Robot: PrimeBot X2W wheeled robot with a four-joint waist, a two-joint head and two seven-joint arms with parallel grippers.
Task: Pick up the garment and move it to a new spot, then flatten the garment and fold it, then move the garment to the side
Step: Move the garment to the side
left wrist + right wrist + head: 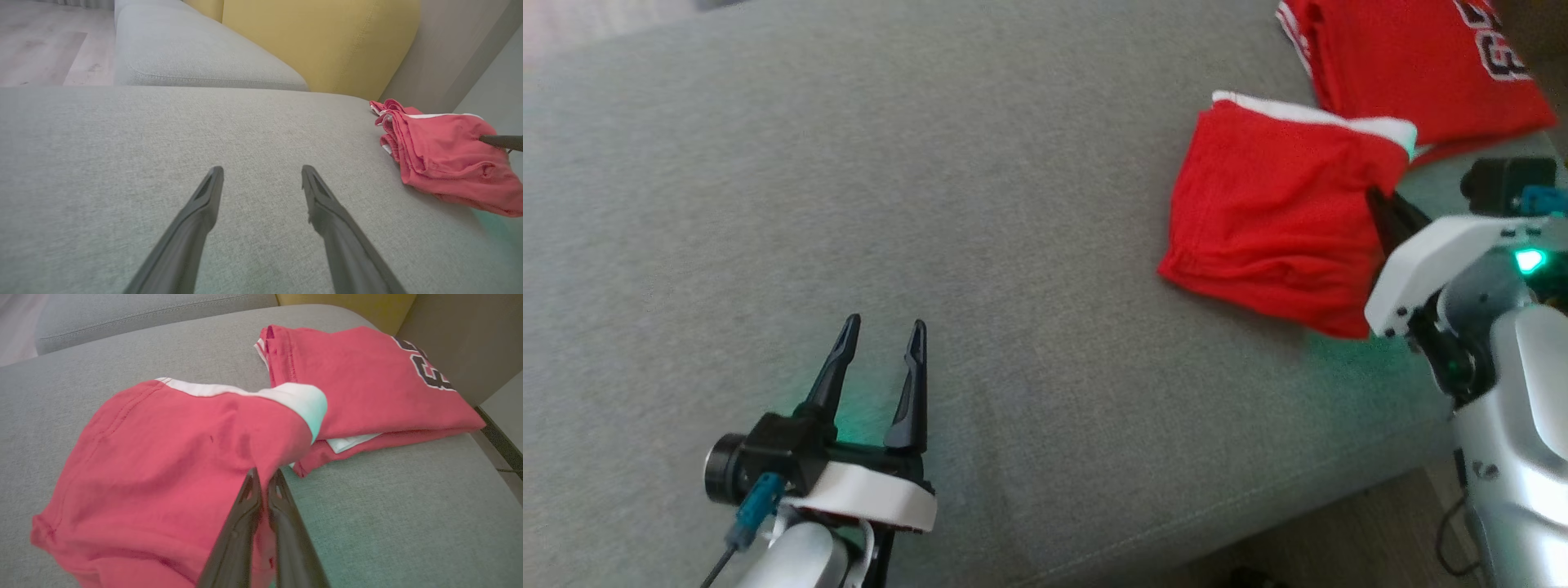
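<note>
Now the folded shorts [1266, 212] lie at the right of the head view. The right claw [264, 475] is pinched shut on their edge. The left claw [882, 331] is open, lower left. This looks like the last step: pull them gently aside, near the shirt [1413, 57], then let go.

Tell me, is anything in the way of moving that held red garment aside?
Only the folded jersey, lying just beyond the garment that the right fingers pinch. Elsewhere on the cushion nothing visible blocks it.

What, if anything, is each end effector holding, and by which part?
The right end effector grips the garment at its right edge; the left end effector holds nothing.
</note>
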